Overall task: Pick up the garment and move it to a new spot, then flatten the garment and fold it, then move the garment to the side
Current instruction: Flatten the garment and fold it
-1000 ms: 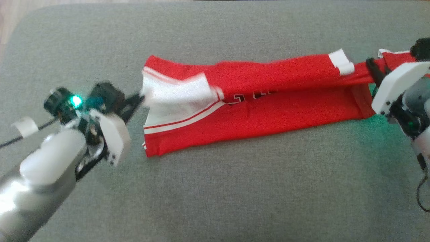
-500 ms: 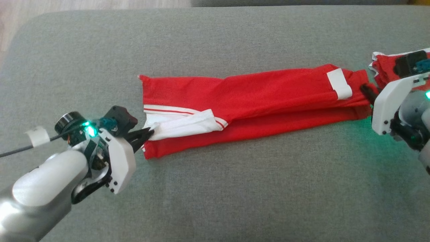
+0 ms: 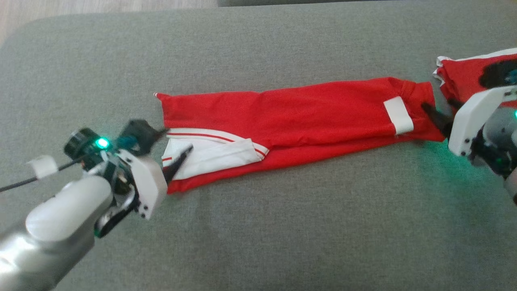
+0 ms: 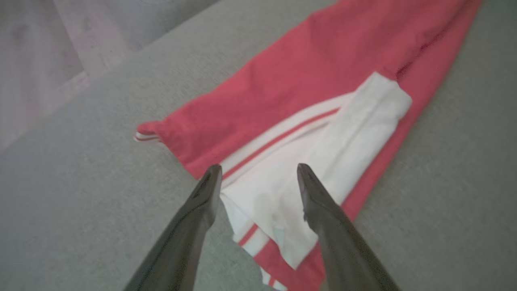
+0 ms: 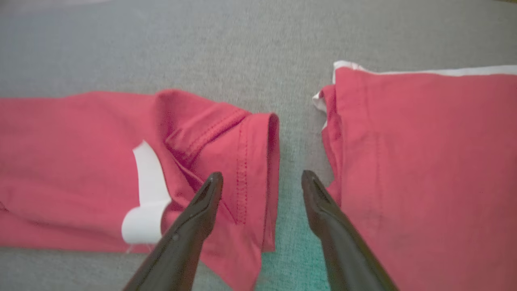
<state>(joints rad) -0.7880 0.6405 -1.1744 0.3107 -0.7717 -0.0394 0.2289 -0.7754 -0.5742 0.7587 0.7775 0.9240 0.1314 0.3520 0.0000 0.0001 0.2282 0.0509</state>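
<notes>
One red garment in a long folded strip on the grey cushion, left gripper spread over its white left end, right gripper spread at its right end, second red cloth just right of that.

Garment on cushion, ctr.

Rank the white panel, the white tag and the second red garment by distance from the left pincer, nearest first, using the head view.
1. White panel: right at the left pincer, at the garment's left end.
2. White tag: near the garment's right end.
3. Second red garment: far right.
</notes>
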